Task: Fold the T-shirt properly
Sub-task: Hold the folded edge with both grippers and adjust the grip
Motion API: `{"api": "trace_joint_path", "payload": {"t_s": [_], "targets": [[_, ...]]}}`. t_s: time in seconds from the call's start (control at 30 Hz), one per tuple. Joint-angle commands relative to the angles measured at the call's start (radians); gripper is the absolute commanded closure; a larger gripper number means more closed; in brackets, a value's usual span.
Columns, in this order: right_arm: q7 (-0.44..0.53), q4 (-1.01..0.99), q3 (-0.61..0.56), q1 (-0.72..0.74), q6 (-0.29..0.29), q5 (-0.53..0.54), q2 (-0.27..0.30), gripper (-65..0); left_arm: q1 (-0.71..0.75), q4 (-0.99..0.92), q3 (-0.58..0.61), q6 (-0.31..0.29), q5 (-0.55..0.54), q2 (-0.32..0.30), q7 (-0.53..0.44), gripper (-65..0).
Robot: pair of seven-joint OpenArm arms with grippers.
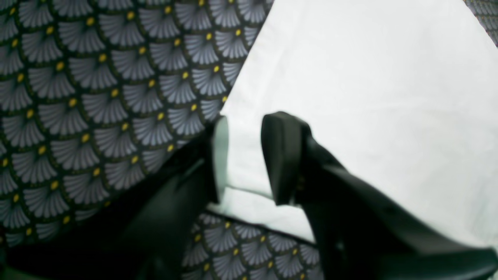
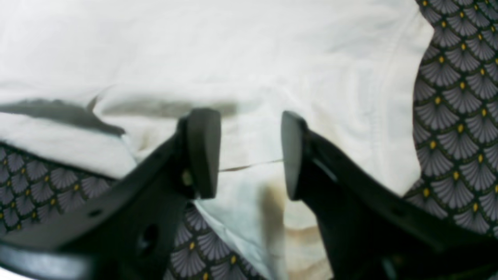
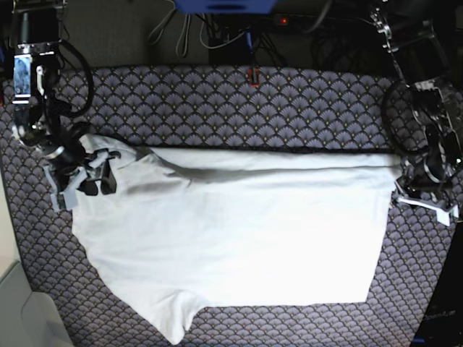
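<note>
The T-shirt [image 3: 231, 231] is spread flat across the patterned tablecloth [image 3: 239, 108]. The right gripper [image 2: 249, 155] is held well above the sleeve end, jaws parted, nothing pinched. The left gripper [image 1: 243, 159] is held above the hem corner, jaws apart over the cloth edge.

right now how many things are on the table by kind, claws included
T-shirt, white: 1
patterned tablecloth: 1
claws: 2, the left claw and the right claw, each above an edge of the shirt
Total: 4
</note>
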Motion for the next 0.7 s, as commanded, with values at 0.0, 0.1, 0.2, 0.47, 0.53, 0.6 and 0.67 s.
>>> {"api": "trace_joint_path", "payload": {"t_s": [0.0, 0.1, 0.2, 0.47, 0.53, 0.6, 0.67], "targets": [[0.022, 0.030, 0.025, 0.005, -0.007, 0.010, 0.018, -29.3, 0.018, 0.030, -0.003, -0.001, -0.009, -0.015, -0.007, -19.1], [0.024, 0.061, 0.075, -0.040, -0.007, 0.012, 0.013, -30.2, 0.082, 0.070, -0.005, -0.001, -0.009, -0.013, -0.011, -19.1], [0.030, 0.090, 0.089, -0.075, -0.007, 0.012, 0.013, -30.3, 0.148, 0.116, -0.008, -0.001, -0.009, -0.015, -0.019, -19.1], [0.031, 0.123, 0.089, -0.130, -0.007, 0.013, 0.010, -30.3, 0.265, 0.165, -0.006, -0.003, 0.001, -0.015, -0.117, -19.1], [0.030, 0.123, 0.089, -0.130, -0.007, 0.013, -0.002, -30.3, 0.262, 0.136, -0.005, -0.003, 0.001, -0.013, -0.131, -19.1], [0.024, 0.123, 0.089, -0.130, -0.007, 0.013, -0.005, -30.3, 0.253, 0.108, -0.005, -0.003, 0.001, -0.013, -0.132, -19.1], [0.024, 0.123, 0.089, -0.132, -0.007, 0.013, -0.005, -30.3, 0.228, 0.097, -0.005, -0.003, 0.001, -0.013, -0.132, -19.1]]}}
